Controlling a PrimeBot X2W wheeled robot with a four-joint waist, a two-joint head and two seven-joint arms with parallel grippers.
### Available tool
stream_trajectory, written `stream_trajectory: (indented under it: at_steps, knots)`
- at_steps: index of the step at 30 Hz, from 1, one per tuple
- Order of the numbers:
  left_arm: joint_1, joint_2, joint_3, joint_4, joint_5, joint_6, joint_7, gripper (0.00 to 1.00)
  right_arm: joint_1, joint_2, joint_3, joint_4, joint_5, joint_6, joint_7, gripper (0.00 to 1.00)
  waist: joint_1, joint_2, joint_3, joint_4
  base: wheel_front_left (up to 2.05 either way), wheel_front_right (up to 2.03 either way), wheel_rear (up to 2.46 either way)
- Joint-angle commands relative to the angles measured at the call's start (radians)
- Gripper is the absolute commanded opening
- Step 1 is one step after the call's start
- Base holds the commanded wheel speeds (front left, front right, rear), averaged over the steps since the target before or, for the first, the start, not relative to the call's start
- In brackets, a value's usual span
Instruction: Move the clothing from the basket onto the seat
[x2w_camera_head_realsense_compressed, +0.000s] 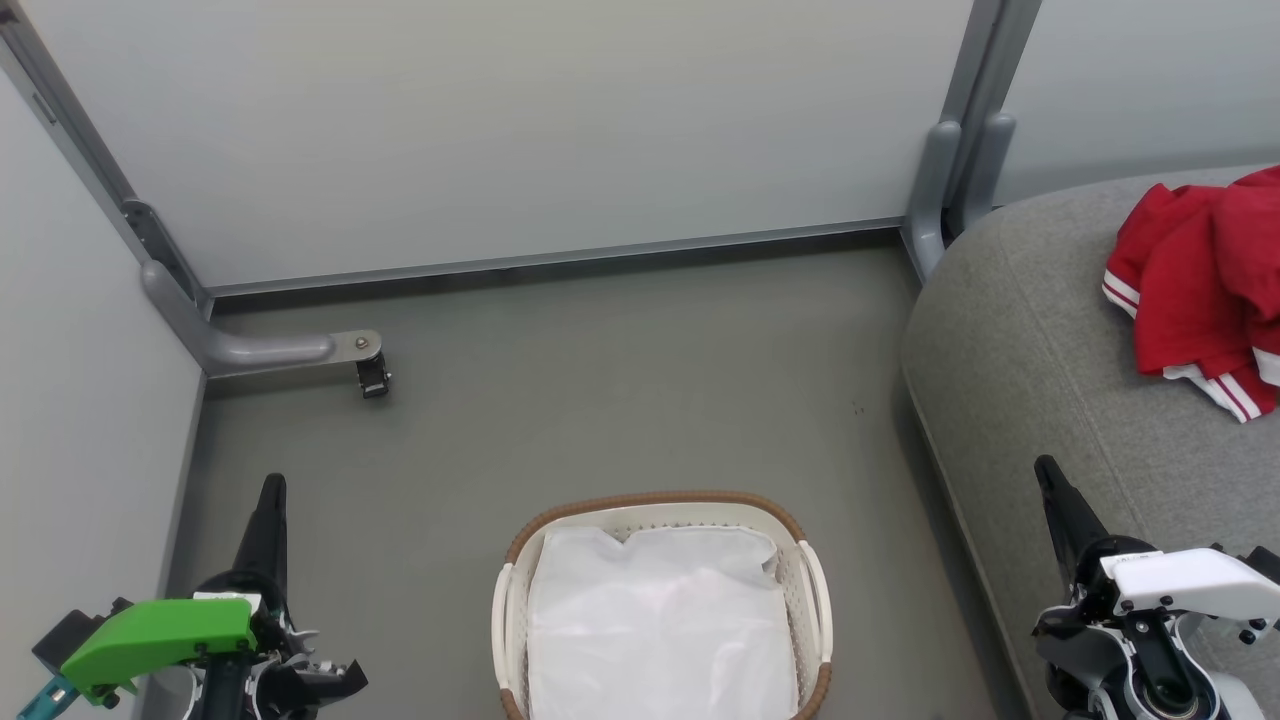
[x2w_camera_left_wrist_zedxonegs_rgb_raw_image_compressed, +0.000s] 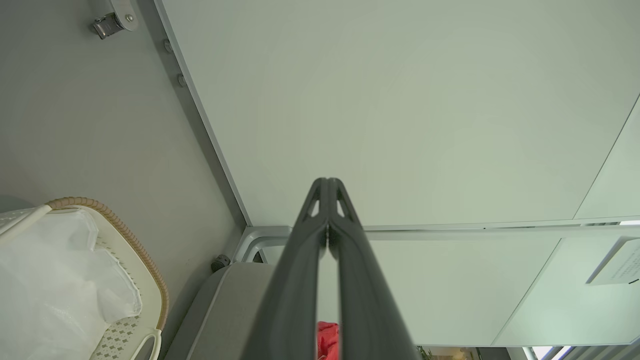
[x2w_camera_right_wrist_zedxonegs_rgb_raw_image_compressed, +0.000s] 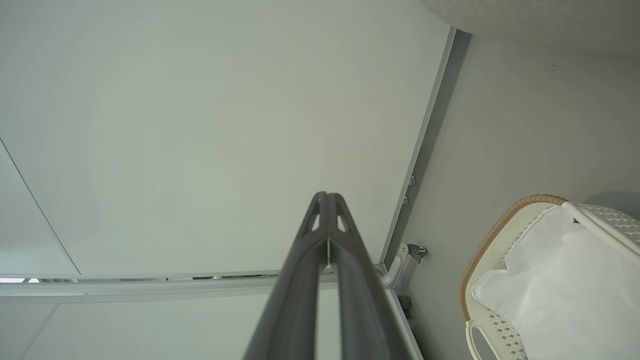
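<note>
Both jaws tight together (empty), clothing (x2w_camera_head_realsense_compressed: 1190, 270) on seat (x2w_camera_head_realsense_compressed: 1010, 360) beyond the right pair

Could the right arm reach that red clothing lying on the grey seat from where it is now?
Probably yes. In the head view the right gripper, shut, shows against the seat, and nothing but bare fabric lies between it and the clothing. It would have to open first.

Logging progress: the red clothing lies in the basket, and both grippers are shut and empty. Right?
No: the head view shows the clothing on the seat, not in the basket. The left gripper and right gripper are shut and empty.
</note>
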Motion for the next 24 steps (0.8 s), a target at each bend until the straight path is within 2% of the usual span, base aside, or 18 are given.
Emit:
stream_trajectory:
  at_steps: [1,10,24]
  knots:
    - [-0.015,0.006,0.007,-0.005,-0.017,-0.008,0.008,0.0,-0.013,-0.007,-0.006,-0.005,0.02,0.0,0.005,0.0,0.0,0.0,0.0,0.0,0.0,0.0,0.0]
    - [-0.022,0.006,0.012,-0.006,-0.068,-0.009,0.023,0.0,-0.014,-0.007,-0.013,-0.008,0.078,0.0,0.022,0.0,0.0,0.0,0.0,-0.001,0.0,0.0,0.0]
    - [-0.021,0.006,0.011,-0.006,-0.065,-0.009,0.022,0.0,-0.013,-0.006,-0.013,-0.007,0.073,0.0,0.02,0.0,0.0,0.0,0.0,-0.001,0.0,0.0,0.0]
